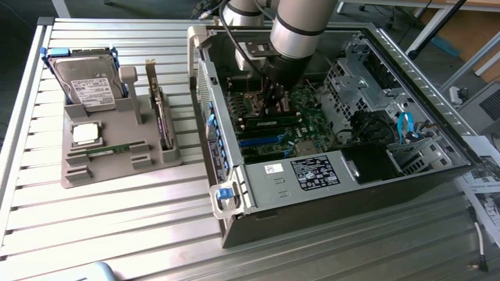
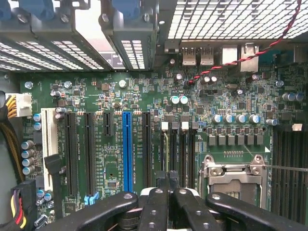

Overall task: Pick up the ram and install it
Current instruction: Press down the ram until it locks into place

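The gripper (image 1: 275, 104) is down inside the open case (image 1: 406, 170), just above the board (image 1: 308, 126), its fingers together on the upper edge of a ram (image 1: 271, 124) stick that lies along the memory slots near the middle of the board. In the wrist view the gripper (image 2: 168, 185) has its black fingertips (image 2: 161, 180) pressed close over a thin dark strip standing in one of the slots (image 2: 180, 154) beside the empty processor socket (image 2: 236, 175); whether that stick is fully seated I cannot tell.

A second ram (image 1: 116, 150) lies flat in the front recess of the grey tray (image 1: 117, 172) on the table (image 1: 140, 234), at the table's side on the exterior view's left, in front of the processor (image 1: 84, 133). The hard drive (image 1: 92, 88) stands at the tray's back edge and the dark card (image 1: 161, 120) stands upright along the tray's edge nearest the case.

To do this step well, I judge that the stick should stay parallel to the slot and square to the board, with the push straight down and even along its length, so both ends sink together and the end latches can close. A tilt would likely jam one end or stress the contacts.

The arm (image 1: 301, 26) comes in from the case's far edge and drops steeply, the wrist almost vertical and pointing straight down at the board, clear of the drive cage (image 1: 352, 82) and the cables (image 1: 406, 129) at the case's far side.
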### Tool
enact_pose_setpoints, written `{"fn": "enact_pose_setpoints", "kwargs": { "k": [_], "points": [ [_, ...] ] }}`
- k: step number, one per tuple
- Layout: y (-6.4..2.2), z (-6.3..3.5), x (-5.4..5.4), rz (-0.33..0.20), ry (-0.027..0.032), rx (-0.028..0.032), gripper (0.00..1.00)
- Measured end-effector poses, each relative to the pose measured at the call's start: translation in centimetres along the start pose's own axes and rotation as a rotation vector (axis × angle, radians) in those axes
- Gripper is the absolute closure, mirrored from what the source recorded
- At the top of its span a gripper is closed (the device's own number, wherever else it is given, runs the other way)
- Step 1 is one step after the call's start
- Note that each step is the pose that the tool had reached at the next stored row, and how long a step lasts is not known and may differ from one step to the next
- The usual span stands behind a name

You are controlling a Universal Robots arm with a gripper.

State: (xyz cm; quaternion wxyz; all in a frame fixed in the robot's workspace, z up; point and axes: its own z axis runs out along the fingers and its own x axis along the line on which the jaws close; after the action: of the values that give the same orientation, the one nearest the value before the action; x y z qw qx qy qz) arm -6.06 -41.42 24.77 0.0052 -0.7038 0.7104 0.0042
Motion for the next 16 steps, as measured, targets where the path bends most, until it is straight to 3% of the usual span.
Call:
{"fn": "enact_pose_setpoints", "kwargs": {
  "k": [16],
  "points": [
    [0.0, 0.36, 0.01, 0.0, 0.0003, -0.0002, 0.89]
  ]
}}
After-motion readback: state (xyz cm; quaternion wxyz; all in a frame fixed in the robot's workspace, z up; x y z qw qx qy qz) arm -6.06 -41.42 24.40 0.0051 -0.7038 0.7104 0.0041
